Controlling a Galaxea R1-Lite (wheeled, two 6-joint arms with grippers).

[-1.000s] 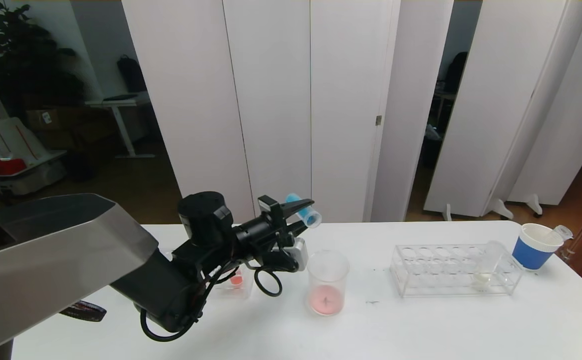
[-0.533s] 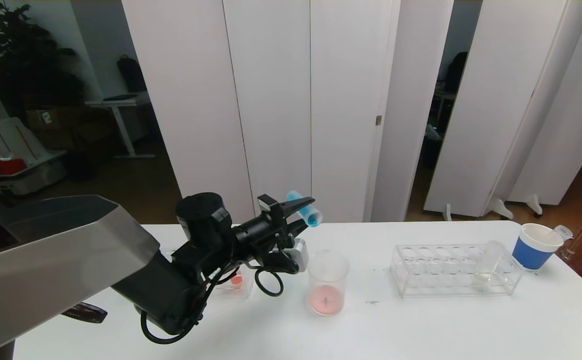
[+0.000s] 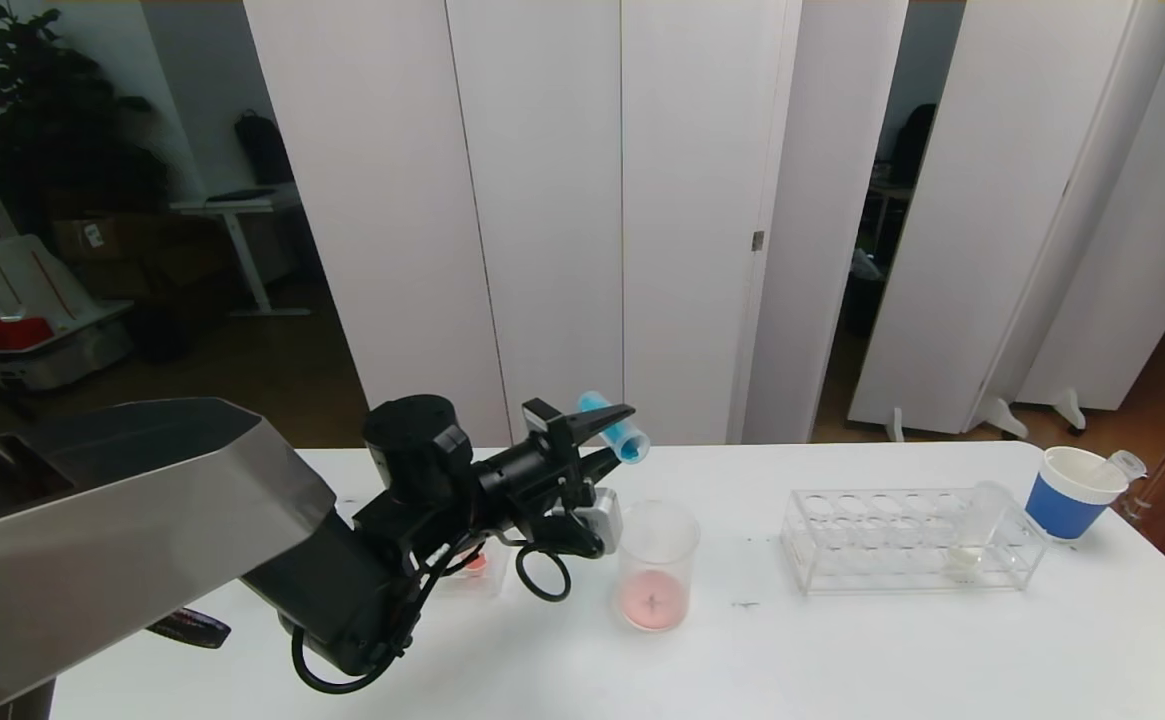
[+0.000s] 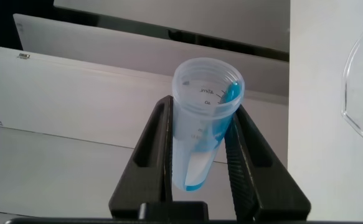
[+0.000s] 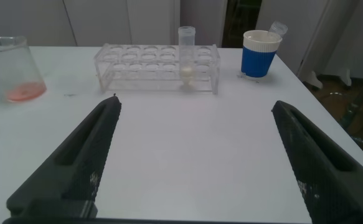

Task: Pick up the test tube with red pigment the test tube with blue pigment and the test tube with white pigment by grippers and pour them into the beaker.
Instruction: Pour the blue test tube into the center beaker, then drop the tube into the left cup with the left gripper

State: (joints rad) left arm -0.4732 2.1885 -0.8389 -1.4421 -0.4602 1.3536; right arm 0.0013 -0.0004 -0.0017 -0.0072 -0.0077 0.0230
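1. Above the left half of the white counter point(image 3: 842, 660), the left gripper point(image 3: 610, 432) is clamped on the test tube with blue pigment point(image 3: 614, 427), holding it in the air up and to the left of the beaker point(image 3: 655, 565).
2. The tube lies tilted between the black fingers point(image 4: 162, 149), its open mouth toward the beaker side; in the left wrist view blue liquid streaks along its inner wall up toward the rim point(image 4: 206, 84).
3. The beaker stands upright on the counter just below and to the right of the left gripper, with a thin layer of pinkish-red liquid across its bottom.
4. Behind the left arm's cables, a small clear container point(image 3: 475, 568) with orange-red contents rests on the counter, partly hidden.
5. To the right of the beaker, well apart from it, sits a clear test tube rack point(image 3: 902, 540).
6. The test tube with white pigment point(image 5: 186, 51) stands upright in a hole near the rack's right end, a little pale liquid at its bottom.
7. Beyond the rack's right end is a blue paper cup point(image 3: 1072, 492) with a white rim, an empty clear tube point(image 3: 1122, 465) leaning out of it.
8. The right gripper point(image 5: 197, 155) cannot be seen from the head; in its own wrist view the jaws are spread wide with nothing between them, low over the counter and facing the rack and cup.
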